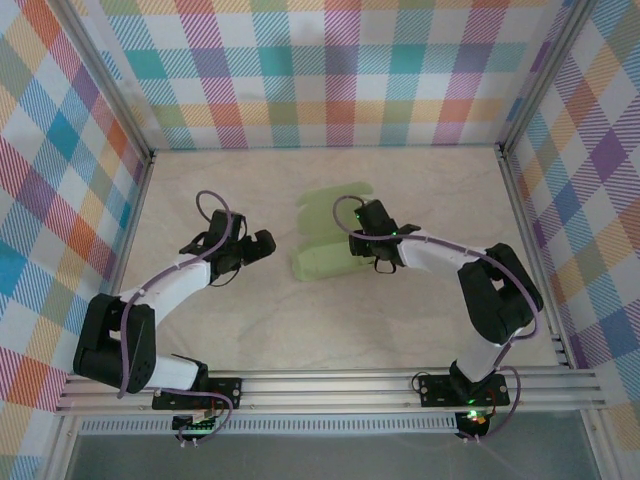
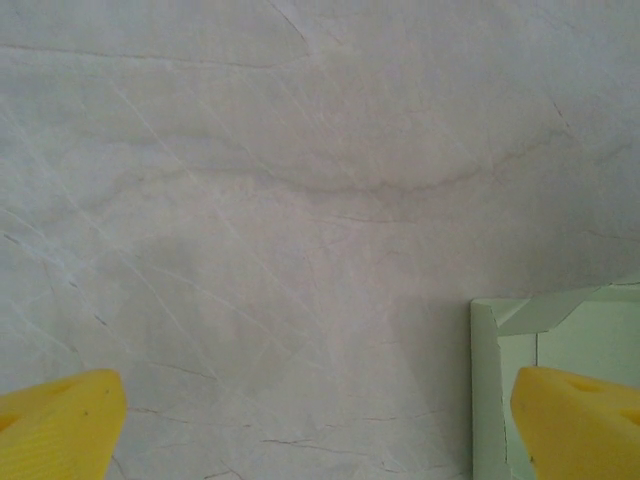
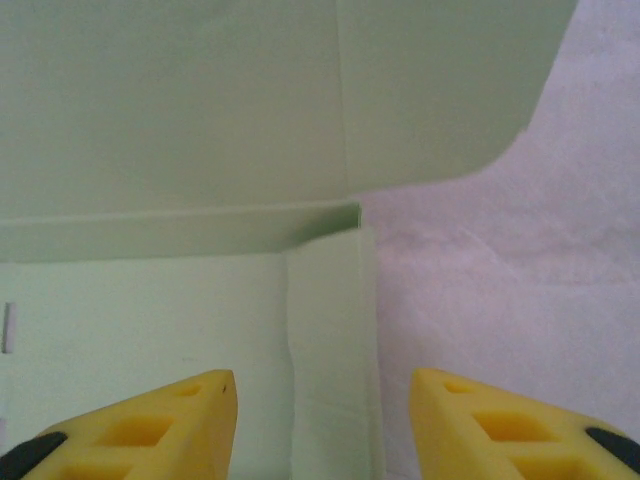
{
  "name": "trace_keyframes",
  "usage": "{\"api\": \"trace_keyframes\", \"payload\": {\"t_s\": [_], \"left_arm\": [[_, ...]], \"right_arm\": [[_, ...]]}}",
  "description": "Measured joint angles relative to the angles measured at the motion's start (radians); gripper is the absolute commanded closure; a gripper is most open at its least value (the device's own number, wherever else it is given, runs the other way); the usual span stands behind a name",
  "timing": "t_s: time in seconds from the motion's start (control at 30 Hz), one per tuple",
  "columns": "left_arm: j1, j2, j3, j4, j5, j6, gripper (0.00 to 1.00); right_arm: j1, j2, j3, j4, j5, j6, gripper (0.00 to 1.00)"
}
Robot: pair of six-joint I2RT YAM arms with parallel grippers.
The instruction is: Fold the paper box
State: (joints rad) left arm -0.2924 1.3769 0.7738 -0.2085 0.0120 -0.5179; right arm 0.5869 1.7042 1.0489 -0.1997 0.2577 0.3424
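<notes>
The paper box (image 1: 328,238) is pale green card lying partly folded on the middle of the table, with a rounded flap (image 3: 440,90) reaching toward the back. My right gripper (image 1: 353,252) stands over the box's right end. In the right wrist view its yellow fingers (image 3: 322,400) are apart, with a narrow upright side strip (image 3: 332,330) of the box between them, touched by neither. My left gripper (image 1: 252,250) hovers just left of the box, wide open (image 2: 320,430) over bare table. The box's near corner (image 2: 500,380) shows beside its right fingertip (image 2: 575,420).
The marble-patterned table (image 1: 300,330) is walled by plaid panels at the left (image 1: 50,200), back (image 1: 330,70) and right (image 1: 590,200). A metal rail (image 1: 330,385) carrying both arm bases runs along the near edge.
</notes>
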Motion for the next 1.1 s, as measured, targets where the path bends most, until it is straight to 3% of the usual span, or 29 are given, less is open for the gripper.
{"api": "trace_keyframes", "payload": {"t_s": [0.17,0.33,0.77,1.0,1.1], "left_arm": [[0.000,-0.008,0.000,0.000,-0.007,0.014,0.01],[0.000,-0.008,0.000,0.001,-0.006,0.014,0.01],[0.000,-0.008,0.000,0.000,-0.007,0.017,0.01],[0.000,-0.007,0.000,0.001,-0.007,0.017,0.01],[0.000,-0.006,0.000,0.002,-0.007,0.018,0.01]], "right_arm": [[-0.041,0.010,0.031,-0.011,-0.066,-0.050,0.63],[-0.068,0.051,0.040,-0.032,-0.118,-0.092,0.80],[-0.070,0.102,0.060,-0.064,-0.135,-0.142,0.91],[-0.069,0.119,0.083,-0.076,-0.113,-0.143,0.91],[-0.065,0.121,0.089,-0.086,-0.094,-0.146,0.96]]}}
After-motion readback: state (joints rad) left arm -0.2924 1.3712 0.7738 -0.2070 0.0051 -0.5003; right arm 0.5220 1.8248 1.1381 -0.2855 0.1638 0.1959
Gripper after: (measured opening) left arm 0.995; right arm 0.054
